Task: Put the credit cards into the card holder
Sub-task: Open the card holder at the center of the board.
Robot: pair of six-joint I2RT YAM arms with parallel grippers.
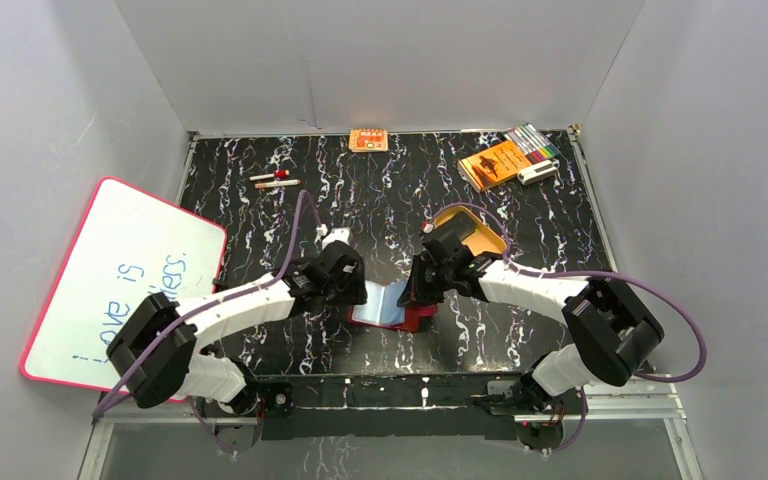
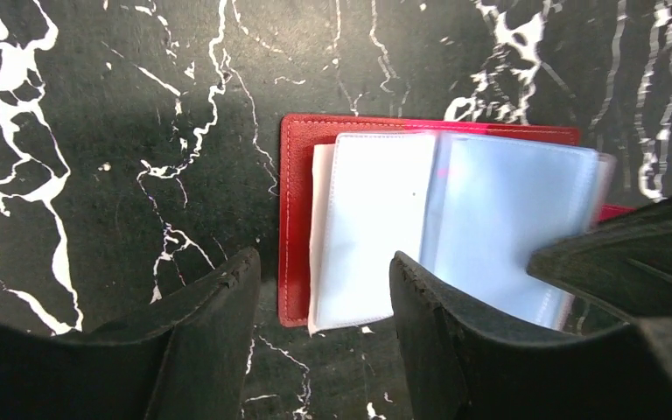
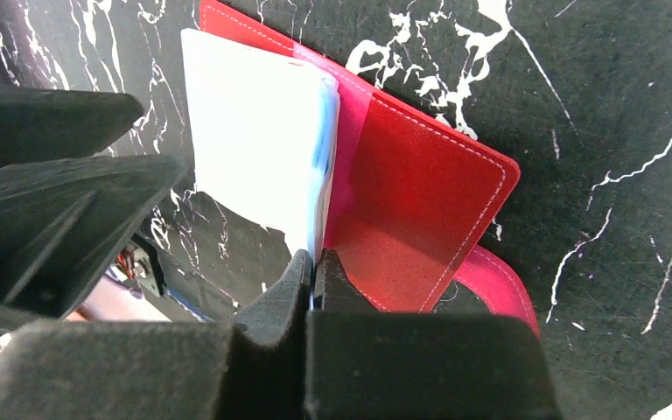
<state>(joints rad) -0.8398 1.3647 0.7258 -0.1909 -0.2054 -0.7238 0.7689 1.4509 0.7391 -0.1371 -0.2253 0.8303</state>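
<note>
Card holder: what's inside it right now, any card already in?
The card holder lies open, showing only pale clear sleeves; the exposed faces look empty. The right gripper pinches their edge, so pockets between them are hidden.

Card holder (image 2: 296, 219) on marbled table (image 1: 390, 190)

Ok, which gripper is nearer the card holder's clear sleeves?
Right. The right gripper is shut on the edge of the clear sleeves; the left gripper stands open above the opposite end of the card holder.

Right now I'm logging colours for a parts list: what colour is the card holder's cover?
Red. The card holder lies open, and its cover is clearest in the right wrist view.
</note>
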